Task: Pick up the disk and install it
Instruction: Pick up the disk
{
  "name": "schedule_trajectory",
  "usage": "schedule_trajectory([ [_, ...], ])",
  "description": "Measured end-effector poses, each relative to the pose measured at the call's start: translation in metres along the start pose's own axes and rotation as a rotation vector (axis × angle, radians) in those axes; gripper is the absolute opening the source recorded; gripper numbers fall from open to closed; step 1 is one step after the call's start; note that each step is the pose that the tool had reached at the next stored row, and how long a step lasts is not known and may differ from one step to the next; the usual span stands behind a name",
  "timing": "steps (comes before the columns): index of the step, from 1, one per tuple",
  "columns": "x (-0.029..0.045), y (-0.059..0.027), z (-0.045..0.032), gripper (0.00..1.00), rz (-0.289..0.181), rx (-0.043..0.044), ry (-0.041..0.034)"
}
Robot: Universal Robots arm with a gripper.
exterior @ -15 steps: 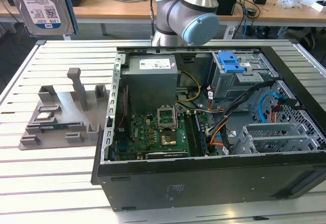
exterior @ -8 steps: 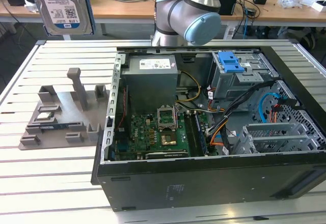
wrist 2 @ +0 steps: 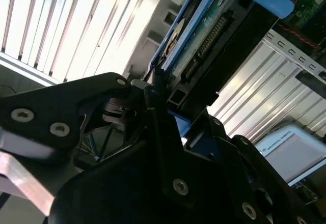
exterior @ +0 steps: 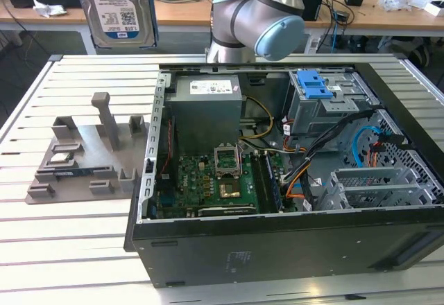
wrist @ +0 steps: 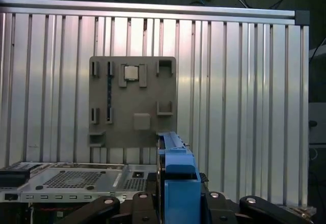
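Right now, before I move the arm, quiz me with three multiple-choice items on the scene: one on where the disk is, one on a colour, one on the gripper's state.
1. Where is the disk?
A. Inside the computer case.
B. Held up in the air, off the table.
C. Flat on the grey holder plate.

2. What colour is the frame around the disk's edges?
A. Red.
B. Yellow.
C. Blue.

3. What state is the gripper in?
A. Shut on the disk.
B. Open and empty.
C. Shut on a cable.

Answers:
1 B: the exterior view shows it upright and high, at that view's left of the arm.
2 C: both wrist views show a blue frame.
3 A: in the second wrist view the disk sits clamped in the gripper.
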State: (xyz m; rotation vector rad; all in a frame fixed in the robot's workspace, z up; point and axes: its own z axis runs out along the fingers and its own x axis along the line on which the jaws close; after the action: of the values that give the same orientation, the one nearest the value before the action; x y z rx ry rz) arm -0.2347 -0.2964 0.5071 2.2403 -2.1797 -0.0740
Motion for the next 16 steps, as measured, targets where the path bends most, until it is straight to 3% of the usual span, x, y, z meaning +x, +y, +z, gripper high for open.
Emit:
schedule_trajectory([
  [4, 0.0007, -0.0276, -0.0012, 0.37, 0.0, -0.0005, -0.0001],
  [10, 0.0013, -0.0503, -0.0022, 0.37, 0.0, -0.001, -0.0001],
  [14, 0.002, -0.0739, -0.0032, 0.37, 0.0, -0.0017, -0.0001],
  [16, 0.0022, -0.0801, -0.0035, 0.37, 0.0, -0.0018, -0.0001],
])
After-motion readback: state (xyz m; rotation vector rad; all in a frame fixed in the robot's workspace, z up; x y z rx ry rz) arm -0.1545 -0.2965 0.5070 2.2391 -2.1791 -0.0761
